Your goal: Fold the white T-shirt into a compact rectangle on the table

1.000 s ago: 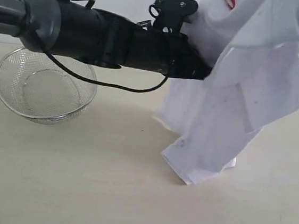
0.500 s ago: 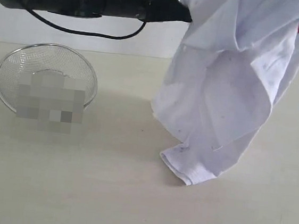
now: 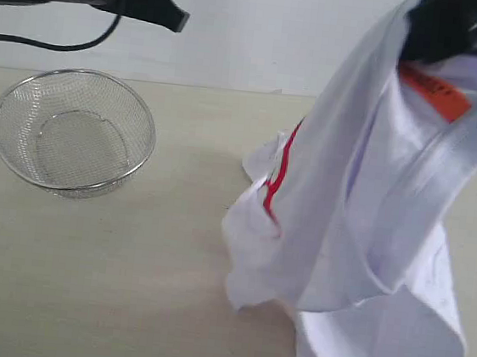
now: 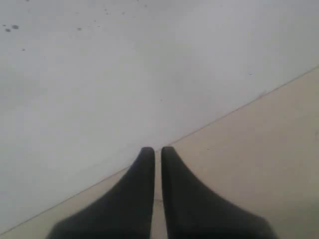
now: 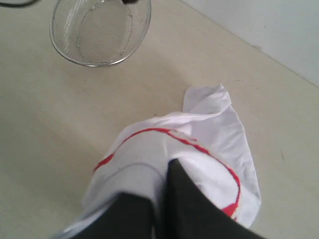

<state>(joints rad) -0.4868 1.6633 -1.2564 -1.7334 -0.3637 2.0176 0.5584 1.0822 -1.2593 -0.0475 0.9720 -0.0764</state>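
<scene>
Count: one soft white cotton short-sleeved T-shirt (image 3: 360,242), one round silver wire-mesh basket (image 3: 73,131), two black hands, one broad pale beige matte desk (image 3: 106,301). The right hand (image 5: 158,181) sits at the top right of the exterior view with its fingers pressed together, pinching a fold of the shirt. Its wrist view shows white cloth sandwiched between the two dark fingers. The shirt hangs from that pinch as one bunched drape, mostly in the air. Its lower folds rest on the desk right of centre. One small orange tag (image 3: 435,93) shows just below the hand, beside a wide ribbed band that loops out to the right. The red lettering (image 3: 277,178) is visible only as a thin strip along one fold, and as a curved red line in the right wrist view. The left hand (image 4: 155,152) is high at the upper left, above the basket, fingers pressed together with a hairline slit between them, empty, well apart from the shirt. The basket stands upright on the desk at left, also well apart from the shirt.
</scene>
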